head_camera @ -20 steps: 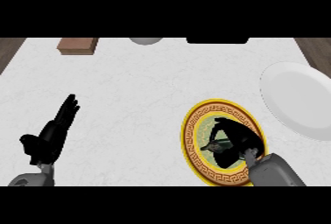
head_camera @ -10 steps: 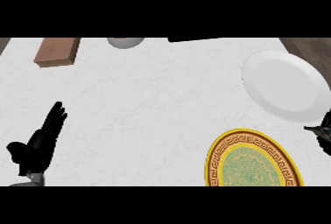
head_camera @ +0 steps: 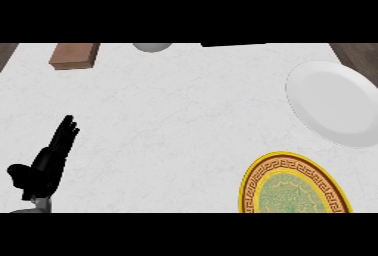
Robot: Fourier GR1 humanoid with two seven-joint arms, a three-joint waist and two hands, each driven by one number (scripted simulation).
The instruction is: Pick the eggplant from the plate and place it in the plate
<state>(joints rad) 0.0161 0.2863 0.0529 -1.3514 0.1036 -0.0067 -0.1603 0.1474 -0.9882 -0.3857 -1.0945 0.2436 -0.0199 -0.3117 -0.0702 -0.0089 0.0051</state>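
Head view, looking steeply down on a white marbled tabletop (head_camera: 177, 125), and there is plenty of bare surface across its middle. Down at the near left corner sits the left hand (head_camera: 46, 167), black, fingers straight and together, pointing away toward the far edge, thumb off to the side: released, holding nothing, resting just inside the near edge. The right hand does not show anywhere here.

Over on the right side, a plain white plate (head_camera: 332, 102) lies close to the right edge, its rim running partly out of view there. Nearer, at the near right corner, the gold-rimmed patterned plate (head_camera: 291, 185) with a green centre is cut off by the near edge; what shows of it carries nothing. The two plates lie just beside each other, with a narrow strip of tabletop between their rims.

The eggplant cannot be seen on either plate or anywhere on the surface.

Along the far edge: a brown block (head_camera: 74, 55) near the far left corner, a grey rounded object (head_camera: 152, 47) half cut off beside it, and a dark flat shape (head_camera: 233, 44) further right. Dark wood shows past the far corners.
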